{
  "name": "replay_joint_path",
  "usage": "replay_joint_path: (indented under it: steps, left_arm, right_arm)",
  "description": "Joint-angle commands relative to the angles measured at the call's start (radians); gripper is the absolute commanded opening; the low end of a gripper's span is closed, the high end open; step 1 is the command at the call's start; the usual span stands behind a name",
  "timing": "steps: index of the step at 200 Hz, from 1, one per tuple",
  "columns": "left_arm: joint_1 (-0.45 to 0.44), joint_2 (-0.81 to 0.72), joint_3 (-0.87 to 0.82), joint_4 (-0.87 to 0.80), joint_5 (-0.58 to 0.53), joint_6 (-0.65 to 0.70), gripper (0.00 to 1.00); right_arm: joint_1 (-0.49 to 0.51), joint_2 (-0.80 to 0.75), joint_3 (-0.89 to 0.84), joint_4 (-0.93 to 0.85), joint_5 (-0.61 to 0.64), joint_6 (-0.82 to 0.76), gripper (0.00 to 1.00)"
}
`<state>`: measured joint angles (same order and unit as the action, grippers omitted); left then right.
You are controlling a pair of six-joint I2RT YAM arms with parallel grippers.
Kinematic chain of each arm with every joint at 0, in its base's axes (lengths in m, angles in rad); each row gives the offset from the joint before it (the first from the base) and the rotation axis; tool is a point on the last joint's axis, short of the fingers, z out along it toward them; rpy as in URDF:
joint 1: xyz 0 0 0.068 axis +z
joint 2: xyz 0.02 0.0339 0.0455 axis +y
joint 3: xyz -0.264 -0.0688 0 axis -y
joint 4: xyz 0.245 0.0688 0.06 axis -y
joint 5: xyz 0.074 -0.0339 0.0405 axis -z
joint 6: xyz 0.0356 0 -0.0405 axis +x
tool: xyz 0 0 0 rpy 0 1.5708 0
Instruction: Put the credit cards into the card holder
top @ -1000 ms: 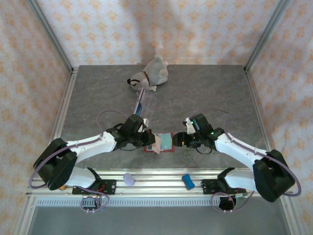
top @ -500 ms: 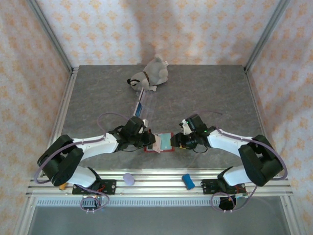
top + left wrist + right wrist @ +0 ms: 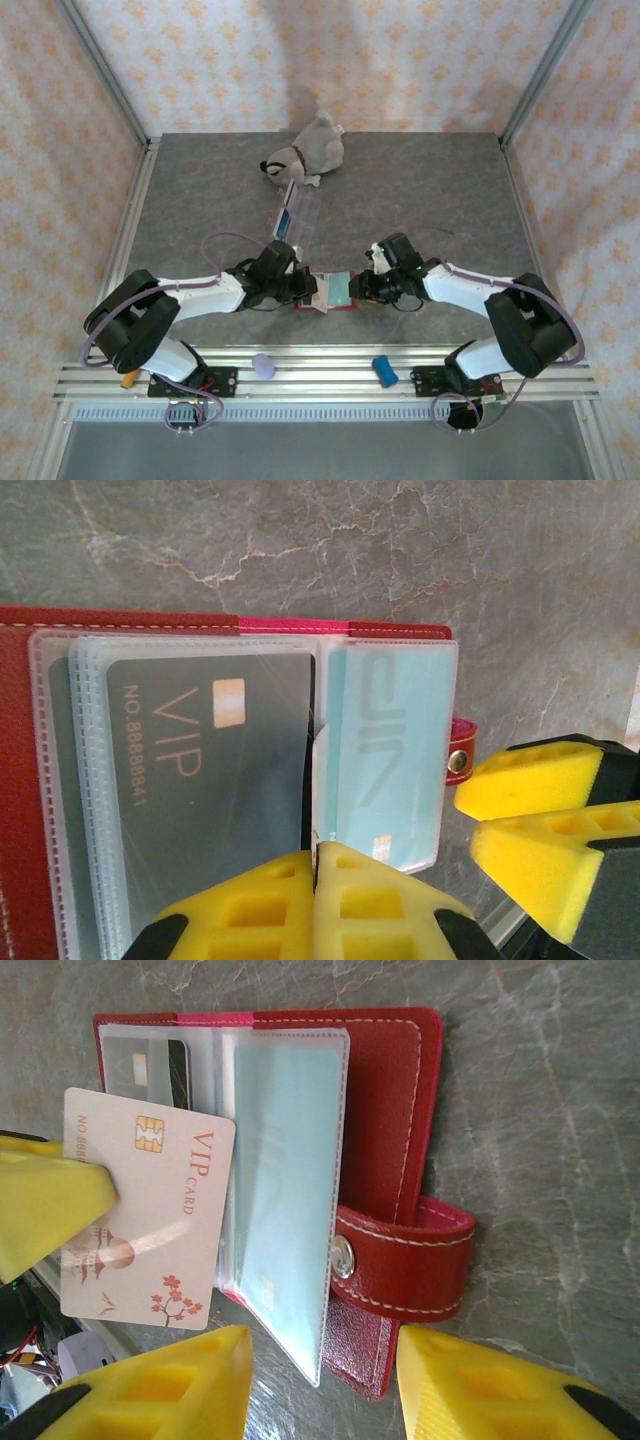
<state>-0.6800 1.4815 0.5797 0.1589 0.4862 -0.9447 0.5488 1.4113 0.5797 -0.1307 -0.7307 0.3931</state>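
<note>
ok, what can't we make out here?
1. Top external: card holder pockets too small, crowded by left gripper and right gripper.
2. Right wrist: pale VIP card covers most of the dark card behind it.
3. Left wrist: pale VIP card is edge-on; whether it sits in a pocket is unclear.
4. Left wrist: card holder cut off by the left frame edge.

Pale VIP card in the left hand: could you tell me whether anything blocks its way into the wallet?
Nothing visible does. The pale card, in the left hand, overlaps the wallet's sleeves; the right hand sits open beside the tab.
</note>
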Motion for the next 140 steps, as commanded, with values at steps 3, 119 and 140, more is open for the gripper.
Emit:
replay_joint_path:
  steps: [3, 119, 140]
  left_arm:
    - [0.001, 0.042, 0.015, 0.044, -0.015, 0.01, 0.0]
    - [0.003, 0.136, 0.03, 0.11, -0.007, 0.038, 0.0]
    - [0.005, 0.141, 0.019, 0.139, -0.023, 0.042, 0.0]
  right_arm:
    - [-0.002, 0.002, -0.008, 0.014, 0.0, -0.001, 0.42]
    - [-0.003, 0.003, -0.02, 0.037, -0.002, 0.012, 0.44]
    - [-0.002, 0.005, -0.018, 0.034, -0.005, 0.01, 0.46]
